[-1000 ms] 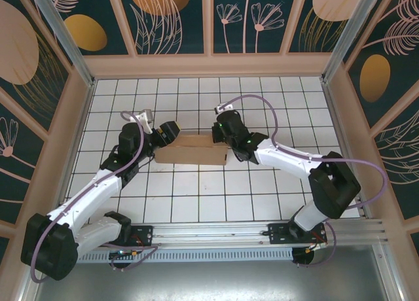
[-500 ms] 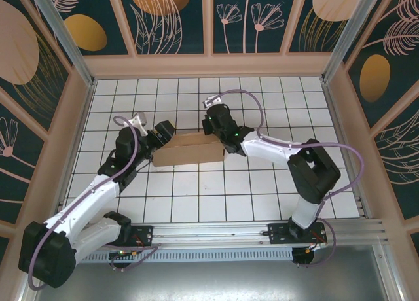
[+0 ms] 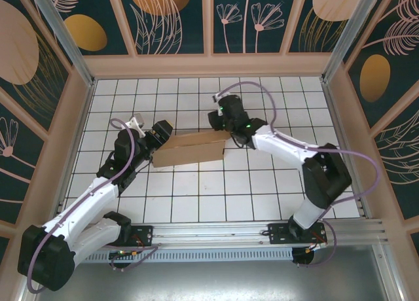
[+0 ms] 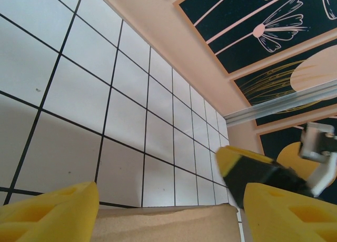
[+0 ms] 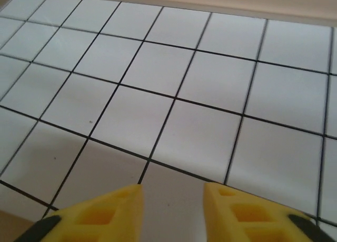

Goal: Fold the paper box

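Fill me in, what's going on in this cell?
Two arms are working on a brown paper box lying on the tiled table. The left gripper has its jaws mostly open across the box's left end, with cardboard filling the gap between them. The right gripper hovers by the box's far right corner, jaws open with nothing between them.

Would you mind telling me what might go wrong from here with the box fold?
1. The right fingers stand apart over bare tiles with nothing between them, so the right end of the box is unheld and a flap may spring open.
2. The left fingers straddle the other end; if that hold is loose, a push could slide the box.
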Controlling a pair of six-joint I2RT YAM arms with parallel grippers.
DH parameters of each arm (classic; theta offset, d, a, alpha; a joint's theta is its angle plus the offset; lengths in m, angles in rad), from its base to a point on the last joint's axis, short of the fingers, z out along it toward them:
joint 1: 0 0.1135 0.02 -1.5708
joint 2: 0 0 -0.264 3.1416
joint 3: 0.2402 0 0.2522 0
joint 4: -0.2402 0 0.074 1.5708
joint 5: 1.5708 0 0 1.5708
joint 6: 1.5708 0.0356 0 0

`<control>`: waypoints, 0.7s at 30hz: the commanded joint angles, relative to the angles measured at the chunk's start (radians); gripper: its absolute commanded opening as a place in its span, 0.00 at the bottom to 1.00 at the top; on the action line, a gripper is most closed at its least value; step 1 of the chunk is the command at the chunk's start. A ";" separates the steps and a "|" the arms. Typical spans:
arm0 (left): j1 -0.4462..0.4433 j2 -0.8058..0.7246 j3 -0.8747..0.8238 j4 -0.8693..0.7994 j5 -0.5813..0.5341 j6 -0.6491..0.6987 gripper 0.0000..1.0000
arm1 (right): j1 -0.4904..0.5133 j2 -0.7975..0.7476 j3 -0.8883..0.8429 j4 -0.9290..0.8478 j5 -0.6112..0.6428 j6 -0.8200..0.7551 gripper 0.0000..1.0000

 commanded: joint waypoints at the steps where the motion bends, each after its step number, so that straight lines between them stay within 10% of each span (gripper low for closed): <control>1: -0.005 0.046 -0.049 -0.247 -0.007 -0.029 0.73 | -0.030 -0.108 0.002 -0.140 -0.094 0.121 0.42; 21: -0.004 0.075 -0.052 -0.225 -0.010 0.000 0.73 | -0.074 -0.138 -0.189 -0.121 -0.451 0.262 0.54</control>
